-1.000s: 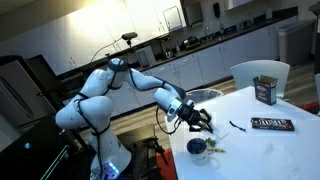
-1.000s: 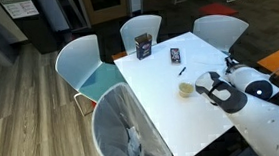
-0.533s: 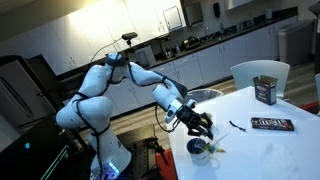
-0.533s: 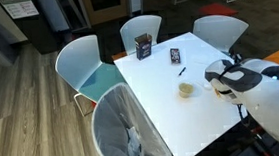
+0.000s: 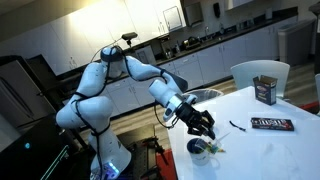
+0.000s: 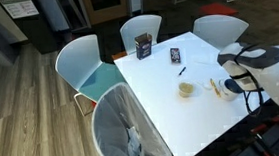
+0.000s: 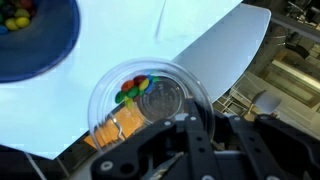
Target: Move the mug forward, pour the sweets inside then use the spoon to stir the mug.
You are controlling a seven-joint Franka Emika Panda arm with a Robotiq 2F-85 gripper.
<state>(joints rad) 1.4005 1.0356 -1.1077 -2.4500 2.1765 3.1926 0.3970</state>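
Just beyond the mug [image 6: 185,88], the spoon [image 6: 182,71] lies flat, slanted across the table [image 6: 173,120].

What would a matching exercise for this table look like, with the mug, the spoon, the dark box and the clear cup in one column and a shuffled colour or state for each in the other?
Things:
1. mug
2. spoon
3. dark box
4. clear cup

Colour or state:
A. standing upright
B. see-through, with sweets at its bottom
C. blue inside
D. thin, dark, lying flat

Pairs: 1-C, 2-D, 3-A, 4-B
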